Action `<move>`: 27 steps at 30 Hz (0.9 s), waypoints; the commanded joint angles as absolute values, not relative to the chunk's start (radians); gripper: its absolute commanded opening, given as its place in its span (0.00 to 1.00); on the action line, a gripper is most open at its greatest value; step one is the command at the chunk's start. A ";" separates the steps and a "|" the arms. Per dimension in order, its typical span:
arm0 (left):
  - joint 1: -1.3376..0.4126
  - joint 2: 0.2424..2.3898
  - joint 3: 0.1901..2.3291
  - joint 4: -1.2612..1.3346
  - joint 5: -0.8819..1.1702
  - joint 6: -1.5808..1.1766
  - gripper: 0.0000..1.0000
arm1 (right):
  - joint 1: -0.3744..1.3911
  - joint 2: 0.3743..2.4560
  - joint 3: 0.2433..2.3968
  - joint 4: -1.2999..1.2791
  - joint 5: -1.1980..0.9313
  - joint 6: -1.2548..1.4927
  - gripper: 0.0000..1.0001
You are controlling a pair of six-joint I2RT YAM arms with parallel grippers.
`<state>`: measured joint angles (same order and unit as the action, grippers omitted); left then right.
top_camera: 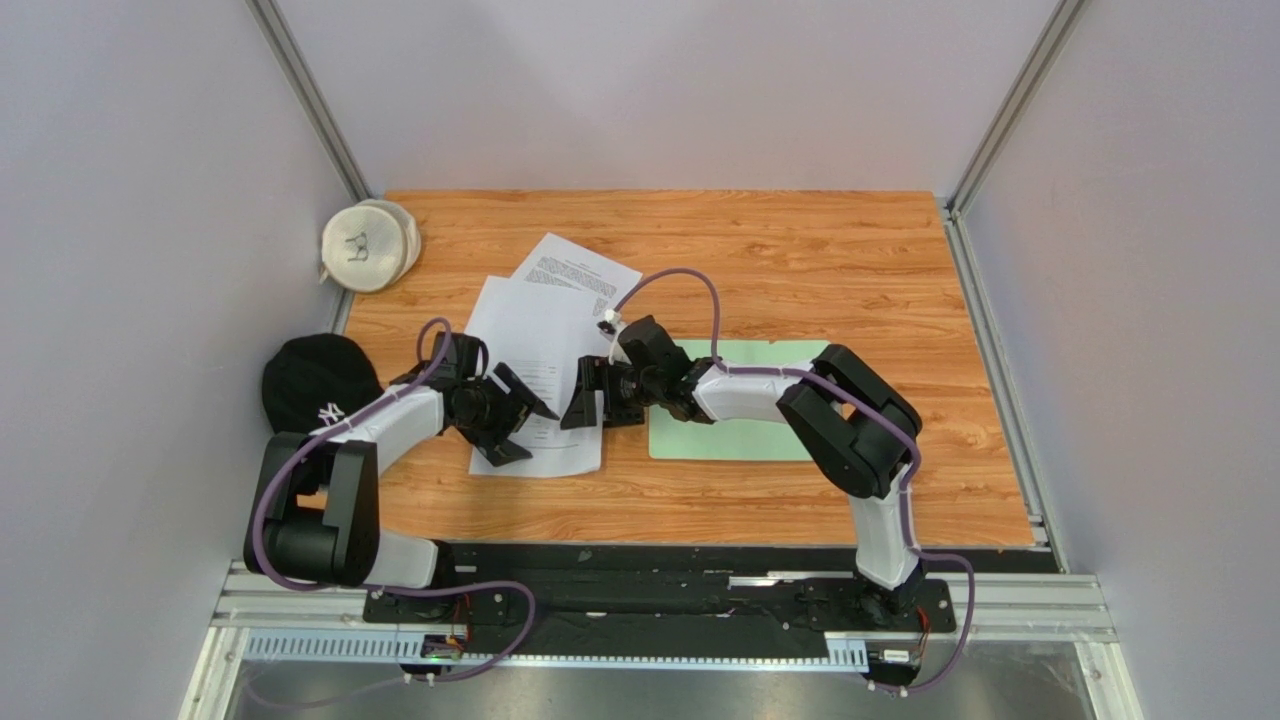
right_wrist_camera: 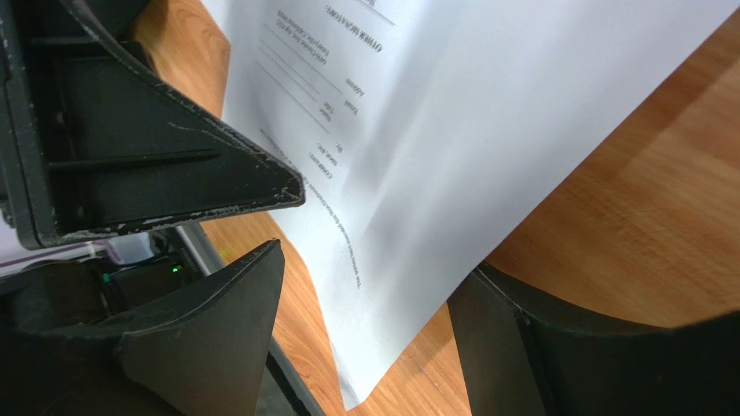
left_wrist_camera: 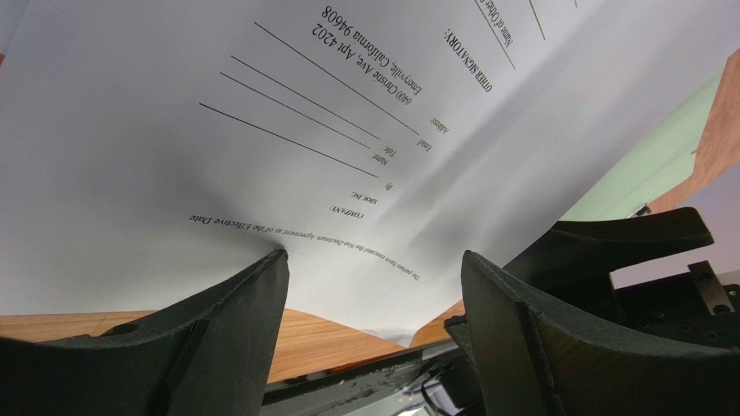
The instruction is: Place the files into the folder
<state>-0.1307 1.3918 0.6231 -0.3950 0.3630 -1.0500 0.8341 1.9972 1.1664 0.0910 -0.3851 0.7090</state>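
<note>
Left wrist view: left gripper [left_wrist_camera: 373, 260] has its jaws wide apart with nothing pinched. A printed sheet [left_wrist_camera: 287, 130] bows up right ahead of the fingers, its near edge off the wood and brushing one fingertip [left_wrist_camera: 260, 286]. Right wrist view: right gripper [right_wrist_camera: 369, 264] is also spread wide, with what looks like the same sheet's corner hanging between its fingers, not clamped. From above, the two grippers face each other, nearly touching, across the sheet's near end. Likely they press in from both sides so the thin paper buckles and a finger can slip under, since flat paper on a table [top_camera: 842, 255] gives no edge to grab. Behind the right gripper, under its forearm, the green folder [top_camera: 714, 438] lies flat on the wood. What shows of it is bare, no paper in it; the arm hides part. Beyond both grippers a second sheet [top_camera: 574, 270] overlaps the first, also outside the folder. Off the left gripper's outer side sit a black cap [top_camera: 316, 383] and, farther out, a white cap [top_camera: 368, 243], likely not part of the job.
</note>
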 commanded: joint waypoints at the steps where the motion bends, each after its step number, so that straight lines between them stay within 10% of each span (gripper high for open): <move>1: -0.130 1.410 0.610 -0.391 0.359 -1.039 0.82 | 0.848 1.997 1.099 0.217 -0.472 0.790 0.70; 7: -0.130 1.295 0.682 -0.425 0.350 -0.901 0.88 | 0.836 2.006 1.179 0.128 -0.448 0.709 0.22; 16: -0.130 1.089 0.970 -0.641 0.249 -0.557 0.91 | 0.735 1.973 1.339 -0.383 -0.651 0.249 0.05; 27: -0.130 1.193 1.013 -0.537 0.445 -0.569 0.86 | 0.589 2.015 1.572 -1.061 -0.439 -0.358 0.13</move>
<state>-0.1310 1.1740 1.0573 -0.6014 0.3267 -0.5472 0.6033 1.9842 1.4052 -0.7891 -0.5522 -0.0975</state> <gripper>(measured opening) 0.884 0.106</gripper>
